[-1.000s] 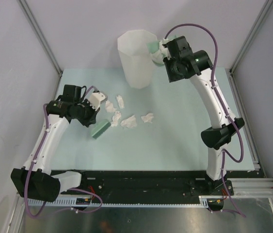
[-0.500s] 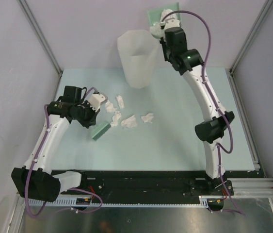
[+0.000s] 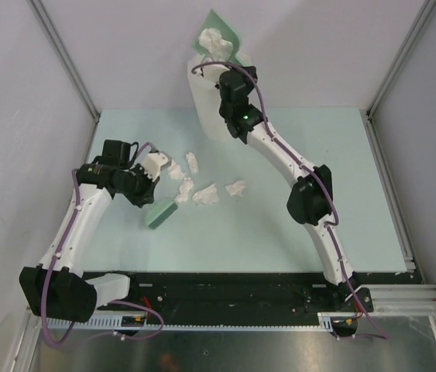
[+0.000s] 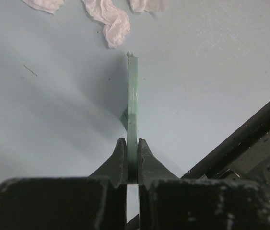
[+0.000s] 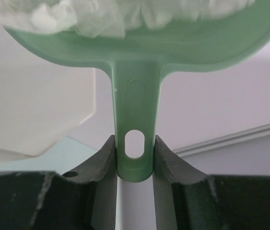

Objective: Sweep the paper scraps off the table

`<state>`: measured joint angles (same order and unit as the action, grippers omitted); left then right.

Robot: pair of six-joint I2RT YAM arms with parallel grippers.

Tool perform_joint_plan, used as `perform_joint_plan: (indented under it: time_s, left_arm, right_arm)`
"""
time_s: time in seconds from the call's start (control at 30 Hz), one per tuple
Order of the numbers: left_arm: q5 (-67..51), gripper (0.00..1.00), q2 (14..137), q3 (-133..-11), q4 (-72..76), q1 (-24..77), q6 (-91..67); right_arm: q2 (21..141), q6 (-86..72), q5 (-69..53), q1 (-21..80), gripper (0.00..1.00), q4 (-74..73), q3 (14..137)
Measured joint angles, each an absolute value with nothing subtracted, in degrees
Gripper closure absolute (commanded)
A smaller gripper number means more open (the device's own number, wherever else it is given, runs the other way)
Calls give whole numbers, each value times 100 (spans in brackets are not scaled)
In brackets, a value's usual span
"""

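Observation:
Several crumpled white paper scraps (image 3: 204,194) lie mid-left on the mint-green table (image 3: 295,139); some also show at the top of the left wrist view (image 4: 111,23). My left gripper (image 3: 147,194) is shut on a green hand brush (image 3: 161,212), which stands on edge on the table just short of the scraps (image 4: 133,96). My right gripper (image 3: 226,62) is shut on the handle (image 5: 135,143) of a green dustpan (image 3: 219,32). The dustpan is raised over the white bin (image 3: 204,116) and carries white paper wads (image 5: 96,17).
The tall white faceted bin stands at the table's back centre, partly hidden by my right arm; in the right wrist view it is at the lower left (image 5: 29,105). Grey walls and metal frame posts (image 3: 392,74) close in the table. A black rail (image 3: 241,287) runs along the near edge.
My right arm has swung the loaded dustpan up and left, from beside the bin's right side to above it. The left arm and the scraps on the table have barely moved.

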<state>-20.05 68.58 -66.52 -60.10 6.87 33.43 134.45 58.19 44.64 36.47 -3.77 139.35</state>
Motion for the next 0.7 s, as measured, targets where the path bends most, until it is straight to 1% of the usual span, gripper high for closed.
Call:
perform_joint_plan:
  time_s: [0.03,0.2,0.3,0.47,0.6,0.7]
  left_arm:
    - [-2018,100,6858,-6650,-6010,687,3343]
    - [-2086,100,6858,-6632,-6005,685,3343]
    - [-2104,100,6855,-6630,-6005,683,3345]
    - [-2123,100,6855,-6630,-6005,681,3343]
    - [-2126,100,6855,-6622,-6001,676,3343]
    - [-2130,100,6834,-6598,-6001,670,3343]
  right_arm:
    - [13443,6302,4517,3634,98,-25,13758]
    - [13369,8346,4685,3514,96,1347,12875]
    - [13367,9105,4729,3448,95,1837,12637]
    - [13266,9870,4737,3378,95,2379,12512]
    - [13065,10110,4748,3409,95,2665,12505]
    - [12912,10082,4797,3454,97,2812,12505]
